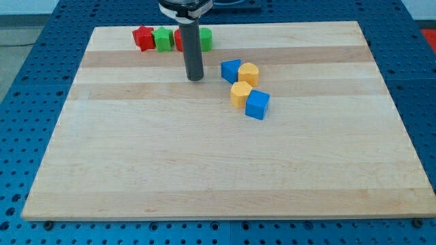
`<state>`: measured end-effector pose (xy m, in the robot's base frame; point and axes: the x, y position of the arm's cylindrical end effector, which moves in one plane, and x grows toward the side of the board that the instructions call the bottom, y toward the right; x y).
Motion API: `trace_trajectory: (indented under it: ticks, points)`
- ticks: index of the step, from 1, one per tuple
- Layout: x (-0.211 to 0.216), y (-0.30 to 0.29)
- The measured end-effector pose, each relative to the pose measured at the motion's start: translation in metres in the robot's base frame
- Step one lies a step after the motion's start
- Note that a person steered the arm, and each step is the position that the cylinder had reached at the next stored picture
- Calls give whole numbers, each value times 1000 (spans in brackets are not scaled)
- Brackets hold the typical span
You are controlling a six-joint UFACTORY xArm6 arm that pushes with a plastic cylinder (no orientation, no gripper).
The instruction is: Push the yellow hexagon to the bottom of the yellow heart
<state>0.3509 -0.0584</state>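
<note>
My end effector is a bare rod with nothing to clamp; my tip [195, 77] rests on the tabletop [204, 170]. Right of it sit the yellow heart [248, 73] and, lower, the yellow hexagon [240, 94]. Shoving carelessly could drag the touching blue cube [257, 104] along.

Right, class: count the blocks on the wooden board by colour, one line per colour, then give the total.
Red: 2, the red block and a red block partly hidden behind the rod
Green: 2, the green block and a green block
Blue: 2, the blue block and the blue cube
Yellow: 2, the yellow block and the yellow hexagon
Total: 8
</note>
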Motion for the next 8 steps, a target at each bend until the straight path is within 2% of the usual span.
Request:
trace_trajectory:
  ticks: [5, 7, 8]
  points:
    - [0, 139]
    - [7, 101]
    - [24, 85]
